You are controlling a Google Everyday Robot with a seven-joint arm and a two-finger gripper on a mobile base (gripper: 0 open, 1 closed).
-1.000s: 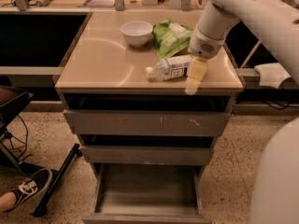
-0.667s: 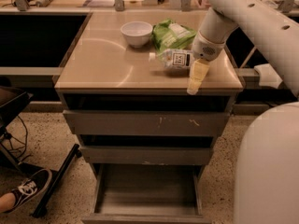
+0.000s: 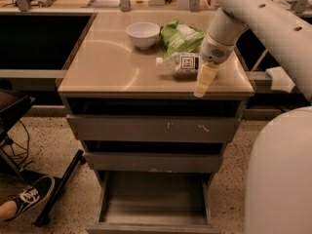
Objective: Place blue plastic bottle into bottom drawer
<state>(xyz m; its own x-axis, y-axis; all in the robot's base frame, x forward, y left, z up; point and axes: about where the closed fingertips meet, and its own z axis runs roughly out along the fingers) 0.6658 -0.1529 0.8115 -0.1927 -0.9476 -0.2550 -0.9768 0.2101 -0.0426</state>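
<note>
the step in hand is judged to be the pick-up: the blue plastic bottle (image 3: 179, 63) is seen lying on its side on the cabinet top (image 3: 107, 67), white cap pointed left, just in front of the green snack bag (image 3: 179, 35) and to the right of the white bowl (image 3: 143, 34). the gripper (image 3: 204, 79) is held at the bottle's right end, close to the top's front edge; whether it is open or closed on the bottle cannot be told. the bottom drawer (image 3: 153, 206) is found pulled out below, its plain grey floor showing, so no opening is needed. a secure hold across the bottle's body is called for next, then a lift clear of the edge and a descent past the two scuffed upper drawers (image 3: 151, 128). the bottle is clear, thin and rounded, so rolling or yielding under pressure is to be expected; the top is smooth and glossy, the bag crinkled, the drawers flat grey metal.
</note>
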